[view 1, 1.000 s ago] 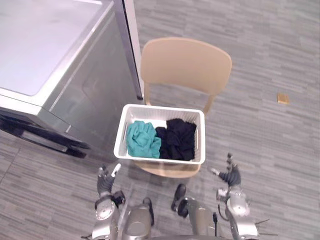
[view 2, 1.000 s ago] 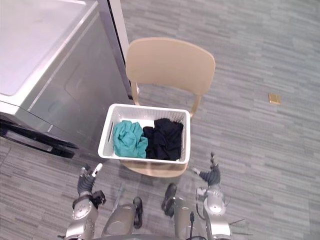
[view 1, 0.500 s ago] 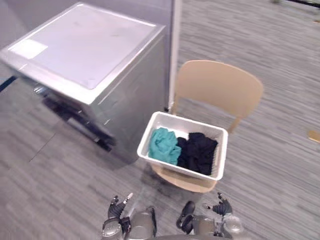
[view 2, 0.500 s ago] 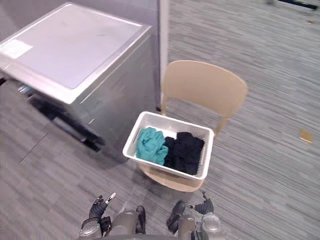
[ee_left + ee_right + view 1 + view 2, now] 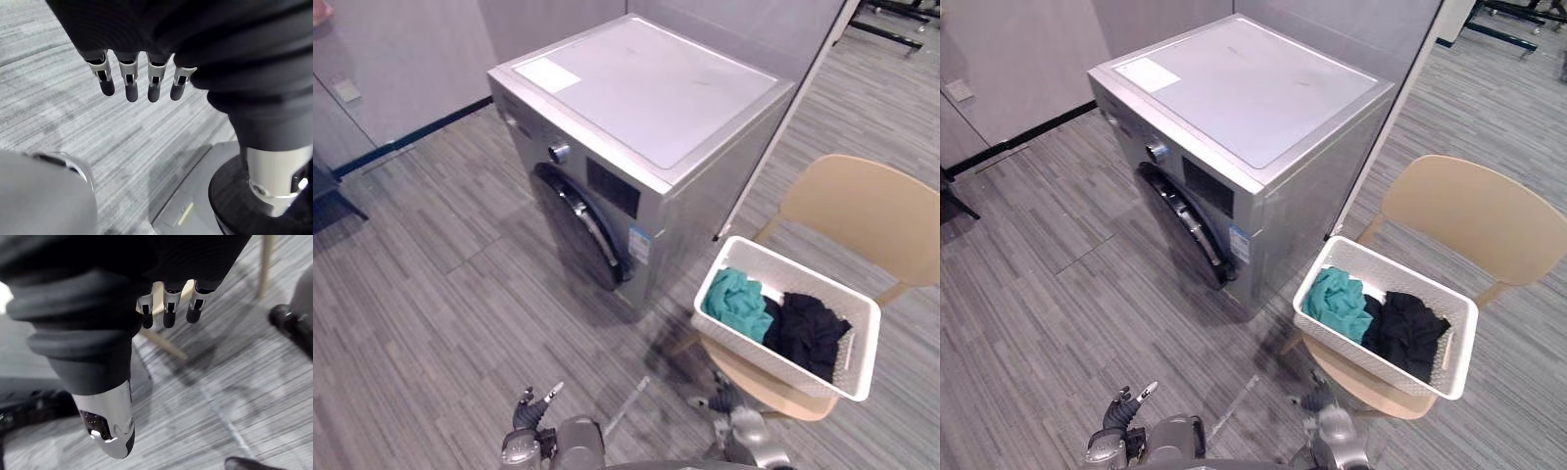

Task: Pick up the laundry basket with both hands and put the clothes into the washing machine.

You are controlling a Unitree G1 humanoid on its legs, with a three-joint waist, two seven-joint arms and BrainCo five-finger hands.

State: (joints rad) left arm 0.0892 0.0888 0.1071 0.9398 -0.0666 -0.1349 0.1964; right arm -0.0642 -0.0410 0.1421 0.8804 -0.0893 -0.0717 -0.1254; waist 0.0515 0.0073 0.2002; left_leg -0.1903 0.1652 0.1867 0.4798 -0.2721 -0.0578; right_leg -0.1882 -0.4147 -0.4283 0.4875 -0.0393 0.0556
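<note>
Grey plank floor (image 5: 421, 294); grey wall (image 5: 411, 54), dark skirting; tan wooden chair (image 5: 862, 206) at right.

Chair (image 5: 858, 211) seat just past the right hand (image 5: 720, 399) mostly hidden under the basket (image 5: 773, 352), chair back cut by the left eye view's edge, washer (image 5: 646, 88) door well ahead of the left hand (image 5: 529, 419) seen edge-on, shut or ajar unclear

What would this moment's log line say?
laundry basket: on chair, clothes inside | left hand: open, empty | right hand: open, empty
</note>
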